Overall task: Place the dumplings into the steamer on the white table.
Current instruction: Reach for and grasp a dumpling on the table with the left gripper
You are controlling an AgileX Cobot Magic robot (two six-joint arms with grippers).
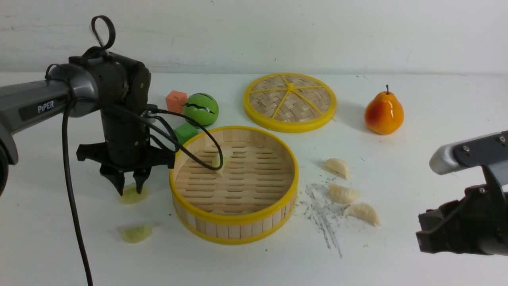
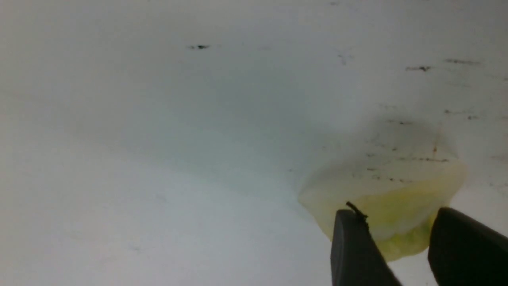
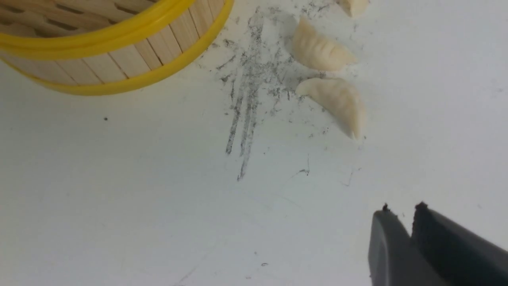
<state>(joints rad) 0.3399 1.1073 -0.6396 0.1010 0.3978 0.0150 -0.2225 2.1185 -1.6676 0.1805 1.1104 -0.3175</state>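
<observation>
In the front view the steamer [image 1: 234, 219] sits mid-bench [image 1: 397, 258], and its slatted floor holds one pale dumpling [image 1: 219, 162], partly crossed by a black cable. The flat woven lid [image 1: 289, 101] lies behind it, off the basket. The left gripper [image 1: 129, 188] points straight down onto a green dumpling [image 1: 133, 195] just left of the steamer. A second green dumpling [image 1: 136, 233] lies nearer the camera. Three cream dumplings [image 1: 343, 193] lie in a loose row on the bench to the steamer's right (all outside it).

The left wrist view shows the fingers [image 2: 357, 250] parted, with that green dumpling [image 2: 381, 186] between and beyond them. I cannot tell whether they pinch it.

In the right wrist view the right gripper [image 3: 403, 208] has its fingers clenched almost together on nothing. It is above bare bench, near two cream dumplings [image 3: 337, 103] and a dark scuff [image 3: 246, 99] beside the steamer wall [image 3: 119, 59].
</observation>
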